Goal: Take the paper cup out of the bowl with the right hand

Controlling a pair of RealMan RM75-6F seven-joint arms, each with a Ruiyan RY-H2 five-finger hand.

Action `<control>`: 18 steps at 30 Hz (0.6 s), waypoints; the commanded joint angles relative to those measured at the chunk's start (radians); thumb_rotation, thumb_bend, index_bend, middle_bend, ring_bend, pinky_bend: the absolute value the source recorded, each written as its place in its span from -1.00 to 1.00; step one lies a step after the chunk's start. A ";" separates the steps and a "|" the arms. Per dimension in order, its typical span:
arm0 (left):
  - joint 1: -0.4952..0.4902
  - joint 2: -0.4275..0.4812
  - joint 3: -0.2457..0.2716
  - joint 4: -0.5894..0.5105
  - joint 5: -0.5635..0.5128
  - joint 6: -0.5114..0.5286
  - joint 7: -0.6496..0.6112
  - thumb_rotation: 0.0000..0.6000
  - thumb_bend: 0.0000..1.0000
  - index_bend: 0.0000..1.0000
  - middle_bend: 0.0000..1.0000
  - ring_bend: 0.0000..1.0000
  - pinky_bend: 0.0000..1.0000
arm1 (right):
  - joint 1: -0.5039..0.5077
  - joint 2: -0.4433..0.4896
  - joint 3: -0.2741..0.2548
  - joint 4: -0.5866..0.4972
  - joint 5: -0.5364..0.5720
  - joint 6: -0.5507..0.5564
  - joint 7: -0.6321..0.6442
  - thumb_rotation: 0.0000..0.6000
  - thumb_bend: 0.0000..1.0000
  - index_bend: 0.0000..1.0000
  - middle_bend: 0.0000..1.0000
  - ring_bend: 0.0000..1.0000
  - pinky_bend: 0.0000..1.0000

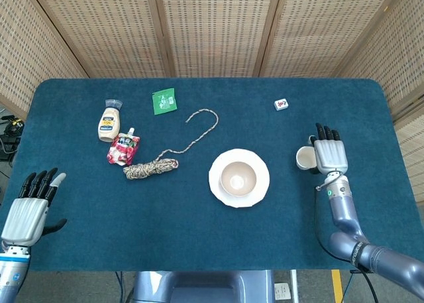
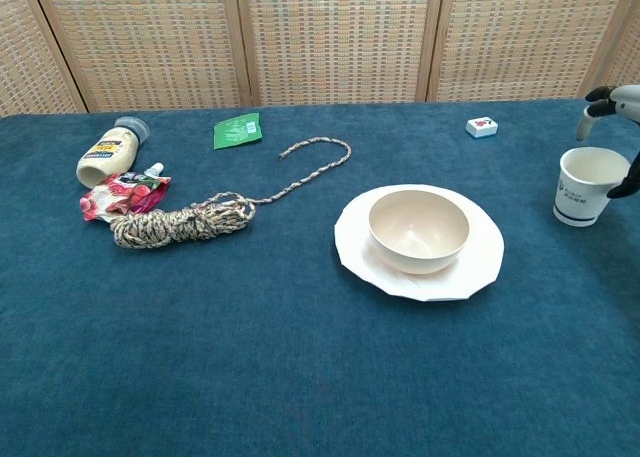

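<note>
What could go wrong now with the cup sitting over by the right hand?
The paper cup stands upright on the table, but the right hand is close around it; opening or pulling away carelessly could snag the rim and tip it. It is also near the table's right side, so a sideways knock might push it toward the edge.

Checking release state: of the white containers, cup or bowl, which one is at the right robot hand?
The paper cup, upright on the cloth with the right robot hand around it. The bowl sits empty on its plate, apart from both hands.
</note>
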 commanded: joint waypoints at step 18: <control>0.011 0.000 -0.006 0.019 0.019 0.038 -0.054 1.00 -1.00 -1.00 -1.00 -1.00 -1.00 | -0.329 0.124 -0.185 -0.214 -0.456 0.476 0.305 1.00 -0.66 -1.00 -1.00 -1.00 -1.00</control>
